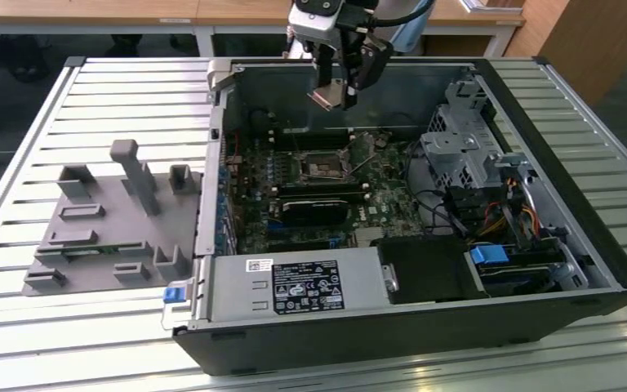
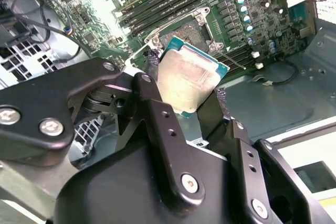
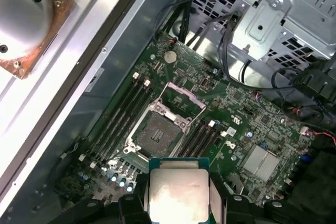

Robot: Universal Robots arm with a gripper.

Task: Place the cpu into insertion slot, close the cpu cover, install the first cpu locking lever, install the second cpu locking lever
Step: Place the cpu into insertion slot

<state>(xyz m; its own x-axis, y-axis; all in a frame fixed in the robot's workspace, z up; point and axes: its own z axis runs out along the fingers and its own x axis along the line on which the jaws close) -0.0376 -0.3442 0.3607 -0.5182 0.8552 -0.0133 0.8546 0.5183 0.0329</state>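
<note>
Claw (image 1: 332, 95) is clamped on the cpu (image 2: 191, 80). Its fingers (image 2: 160, 111) are parted only by the chip's width and press two opposite edges. The cpu hangs over the open computer case (image 1: 401, 335), well above the insertion slot (image 3: 157, 132). The slot's contact field is exposed. The cpu cover (image 3: 184, 97) stands hinged open just beside the slot.

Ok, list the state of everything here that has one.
cpu: held, not seated
gripper: shut on the cpu
socket: empty
cpu cover: swung open
computer case: side open
</note>
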